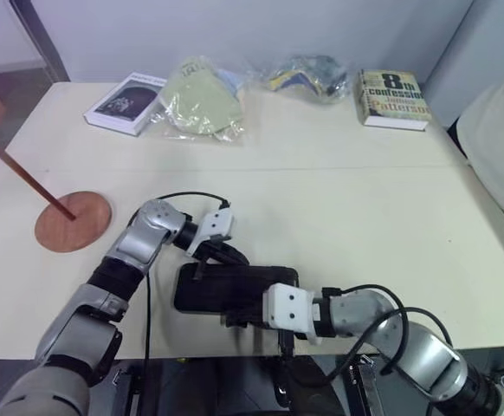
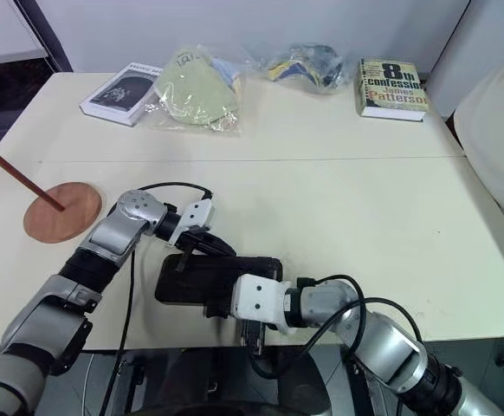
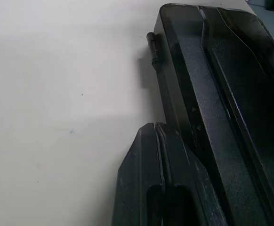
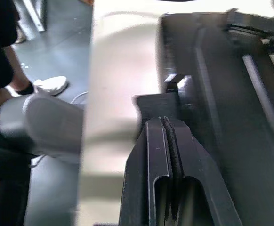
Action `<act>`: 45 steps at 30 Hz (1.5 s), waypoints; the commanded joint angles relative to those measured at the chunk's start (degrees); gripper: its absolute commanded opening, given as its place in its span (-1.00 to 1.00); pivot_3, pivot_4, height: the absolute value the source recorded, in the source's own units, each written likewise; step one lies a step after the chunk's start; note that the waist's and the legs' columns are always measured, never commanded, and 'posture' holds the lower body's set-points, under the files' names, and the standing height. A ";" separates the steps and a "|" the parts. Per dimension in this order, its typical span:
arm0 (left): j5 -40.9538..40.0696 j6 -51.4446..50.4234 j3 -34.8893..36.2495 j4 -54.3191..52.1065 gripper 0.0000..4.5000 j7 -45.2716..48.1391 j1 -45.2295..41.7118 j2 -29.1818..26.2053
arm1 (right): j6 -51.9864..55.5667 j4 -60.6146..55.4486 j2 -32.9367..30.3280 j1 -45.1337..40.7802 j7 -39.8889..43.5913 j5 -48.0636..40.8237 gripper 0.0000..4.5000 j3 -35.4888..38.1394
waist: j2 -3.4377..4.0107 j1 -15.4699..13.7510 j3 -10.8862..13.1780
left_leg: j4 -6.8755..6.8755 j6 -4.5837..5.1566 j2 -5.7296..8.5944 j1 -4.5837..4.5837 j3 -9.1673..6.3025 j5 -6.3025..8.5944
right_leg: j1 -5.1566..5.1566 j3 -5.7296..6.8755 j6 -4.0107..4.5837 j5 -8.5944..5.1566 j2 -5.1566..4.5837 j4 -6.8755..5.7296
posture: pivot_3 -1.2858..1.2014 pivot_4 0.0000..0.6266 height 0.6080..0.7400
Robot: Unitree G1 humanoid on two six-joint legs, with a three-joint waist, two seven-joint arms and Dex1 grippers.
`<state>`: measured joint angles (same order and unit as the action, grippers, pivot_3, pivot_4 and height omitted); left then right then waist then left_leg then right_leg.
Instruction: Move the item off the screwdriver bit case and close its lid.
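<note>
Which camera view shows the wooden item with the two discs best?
The left eye view: the wooden item stands on the table, lower disc whole, dowel rising to the upper disc at the frame edge. The right eye view cuts the upper disc off almost entirely.

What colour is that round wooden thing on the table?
Reddish-brown: the wooden disc shows best in the left eye view.
</note>
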<state>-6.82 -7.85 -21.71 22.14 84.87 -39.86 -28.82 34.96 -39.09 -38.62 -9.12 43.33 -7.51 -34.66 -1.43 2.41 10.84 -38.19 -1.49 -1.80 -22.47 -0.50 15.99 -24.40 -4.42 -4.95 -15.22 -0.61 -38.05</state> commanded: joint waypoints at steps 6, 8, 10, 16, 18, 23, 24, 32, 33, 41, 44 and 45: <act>-0.28 -0.22 0.50 -2.01 -1.00 0.85 0.30 -0.84 | 6.28 -1.79 3.54 -1.30 -3.81 5.16 -0.98 -4.79 | 0.00 0.03 0.00 | 0.00 0.00 0.00 0.00 -0.01 0.00 | 0.00 0.01 0.00 0.00 0.00 -0.01 | 0.03 -0.52 0.95; -0.39 -0.61 0.48 -2.14 -1.00 1.02 0.22 -0.84 | 7.07 -0.26 5.00 -1.72 -7.27 8.46 -0.98 -4.69 | 0.00 0.01 0.00 | -0.01 0.00 0.00 0.00 -0.01 0.00 | 0.00 0.01 0.00 0.00 0.00 -0.01 | 0.03 -0.52 0.95; -0.58 -1.25 0.36 -2.82 -1.00 1.35 0.52 -0.97 | 8.01 0.95 6.28 -1.85 -11.86 12.70 -0.98 -3.73 | 0.00 0.03 0.00 | -0.01 0.00 0.00 0.00 -0.01 0.00 | 0.00 0.01 0.01 0.00 0.00 -0.01 | 0.03 -0.52 0.95; -1.19 -3.33 -1.10 -6.21 -1.00 4.17 2.58 -1.90 | 7.01 2.76 4.18 -0.19 -19.58 23.97 -0.98 -4.81 | 0.00 -0.04 -0.04 | -0.02 0.00 0.00 0.01 -0.01 0.00 | 0.00 0.01 0.01 0.00 -0.01 -0.02 | 0.03 -0.52 0.95; -1.05 -3.92 -1.42 -7.26 -1.00 3.99 3.42 -1.91 | 6.69 3.41 5.01 1.40 -21.19 25.17 -0.98 -4.95 | -0.03 -0.13 -0.11 | -0.02 0.00 0.00 0.01 -0.01 0.00 | 0.01 0.01 0.01 0.00 -0.01 -0.02 | 0.03 -0.52 0.95; 0.32 -3.51 -1.39 -6.03 -1.00 2.68 3.84 -1.46 | 8.18 0.59 6.99 5.51 -18.19 19.57 -0.98 -1.11 | -0.08 -0.12 -0.35 | -0.03 0.00 0.01 0.08 0.00 0.00 | 0.09 0.00 0.01 0.00 -0.01 -0.01 | 0.03 -0.52 0.95; 1.20 -2.45 -0.89 -4.43 -0.89 1.36 3.43 -1.41 | 9.77 -1.93 6.94 7.47 -15.67 15.92 -0.88 1.13 | -0.07 -0.22 -0.35 | -0.03 0.00 0.00 0.08 -0.01 0.00 | 0.09 0.01 0.01 -0.01 -0.01 -0.01 | 0.03 -0.52 0.95; 2.35 2.94 6.34 8.79 0.44 -1.78 -2.93 -6.39 | 19.18 -16.20 -2.19 20.42 5.98 -12.02 0.48 30.31 | -0.17 -0.50 -0.40 | -0.05 0.00 0.01 0.11 -0.04 0.00 | 0.19 0.03 0.04 0.01 -0.02 0.03 | 0.03 -0.52 0.95; -1.14 -0.98 9.67 5.69 0.44 1.90 -2.70 -11.54 | 19.84 -15.39 -5.83 21.64 13.57 -18.61 0.48 42.16 | -0.22 -0.11 -0.39 | -0.04 0.00 0.02 0.10 -0.04 0.00 | 0.17 0.03 0.04 0.01 -0.02 0.00 | 0.03 -0.52 0.95; -27.75 -23.21 28.27 -27.10 0.44 7.58 22.50 -41.48 | 16.17 2.75 -21.82 16.70 30.18 -30.61 0.48 70.67 | 0.08 0.92 -0.17 | 0.31 0.03 -0.25 0.29 0.05 0.03 | 0.12 0.09 0.16 -0.08 -0.07 -0.03 | 0.03 -0.52 0.95; -30.55 -28.82 39.46 -34.94 0.44 5.81 34.27 -42.61 | 11.77 7.19 -24.02 14.96 30.89 -28.85 0.48 68.13 | 0.08 -0.34 -0.07 | 0.23 0.03 -0.12 0.16 0.07 0.03 | 0.07 0.11 0.26 -0.23 -0.13 0.00 | 0.03 -0.52 0.95; -31.06 -30.01 42.20 -36.66 0.44 4.63 36.95 -42.15 | 11.11 8.10 -24.43 14.20 30.71 -28.85 0.48 67.14 | 0.06 -0.57 -0.06 | 0.17 0.03 -0.15 0.10 0.07 0.03 | 0.03 0.11 0.28 -0.24 -0.14 0.01 | 0.03 -0.52 0.95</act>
<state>-35.80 -35.59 13.97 -10.70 90.99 -3.99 -70.47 48.25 -31.93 -62.22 5.99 73.61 -36.43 33.01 -1.37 1.84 10.78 -38.06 -1.45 -1.94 -22.39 -0.44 16.02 -24.35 -4.31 -4.66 -15.47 -0.75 -38.03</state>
